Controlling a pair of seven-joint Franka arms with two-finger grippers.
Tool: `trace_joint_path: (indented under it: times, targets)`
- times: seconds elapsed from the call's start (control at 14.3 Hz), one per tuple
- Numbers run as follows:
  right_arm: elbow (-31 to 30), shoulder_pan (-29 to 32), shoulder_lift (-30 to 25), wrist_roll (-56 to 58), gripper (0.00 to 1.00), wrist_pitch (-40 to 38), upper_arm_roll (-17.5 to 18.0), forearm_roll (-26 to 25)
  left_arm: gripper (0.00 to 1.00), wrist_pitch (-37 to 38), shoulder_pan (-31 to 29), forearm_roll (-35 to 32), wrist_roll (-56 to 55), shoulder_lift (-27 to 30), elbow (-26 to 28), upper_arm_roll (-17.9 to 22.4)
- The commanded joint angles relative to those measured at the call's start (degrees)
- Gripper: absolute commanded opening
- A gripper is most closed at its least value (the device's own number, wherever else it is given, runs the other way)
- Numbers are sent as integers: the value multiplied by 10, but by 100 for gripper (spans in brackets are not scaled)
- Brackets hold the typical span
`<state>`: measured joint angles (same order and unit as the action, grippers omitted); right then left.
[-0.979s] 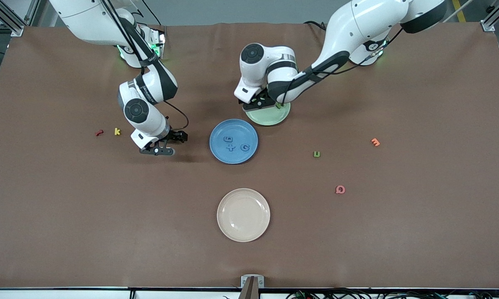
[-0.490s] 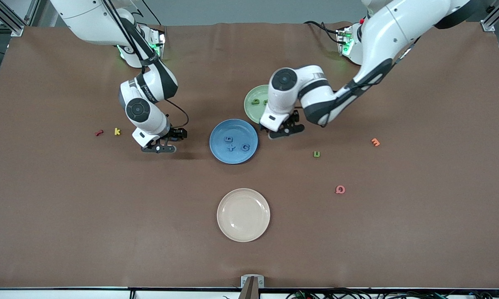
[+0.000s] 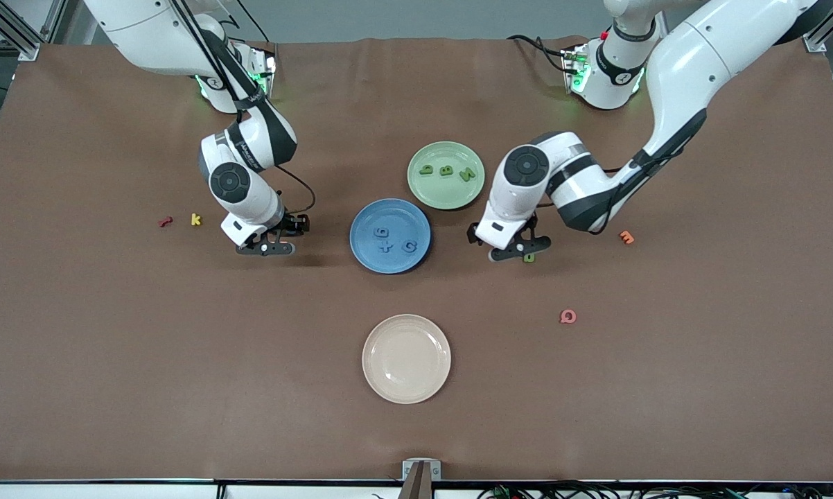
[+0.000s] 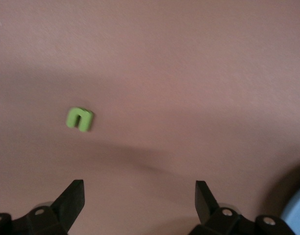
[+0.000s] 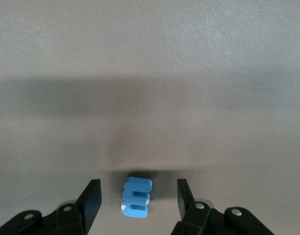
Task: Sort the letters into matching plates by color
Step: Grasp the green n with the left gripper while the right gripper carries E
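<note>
Straddling the blue E-shape (image 5: 136, 197), the right gripper (image 3: 272, 244) stands open — left gripper (image 3: 515, 251), open, over green u (image 4: 80, 119) — orange letter (image 3: 626, 237) nearby.

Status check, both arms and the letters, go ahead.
Left gripper open over green u. Right gripper open around blue E on the table. Nothing in the way.

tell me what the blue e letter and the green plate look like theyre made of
Blue E: likely foam or soft rubber; thick, matte, with blunt cut edges and no shine. Green plate: probably plastic or melamine, possibly glazed ceramic; smooth, evenly pale green, with a soft sheen along its raised rim. The look alone can't settle which.
</note>
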<state>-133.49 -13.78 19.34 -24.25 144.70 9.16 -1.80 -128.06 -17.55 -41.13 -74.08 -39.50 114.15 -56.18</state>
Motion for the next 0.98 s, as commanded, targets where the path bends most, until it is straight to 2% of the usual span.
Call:
trace_joint_path:
  times: [0.0, 0.21, 0.42, 0.77, 0.91]
  targets:
    - [-27, 9, -17, -5, 70, 9, 7, -8, 99, -27, -25, -24, 9, 14, 34, -9]
    - [-31, 8, -14, -7, 67, 10, 7, -8, 99, -58, -54, -64, 19, 11, 60, -8]
    - [-31, 7, -8, -11, 67, 11, 7, -7, 99, -61, -75, -66, 75, 10, 74, -7]
    - [-29, 5, -2, -12, 58, 13, 7, -2, 99, -82, -71, -70, 129, -1, 70, 26]
    - [-29, 4, 2, -12, 56, 22, 7, -1, 99, -95, -69, -105, 129, -8, 66, 38]
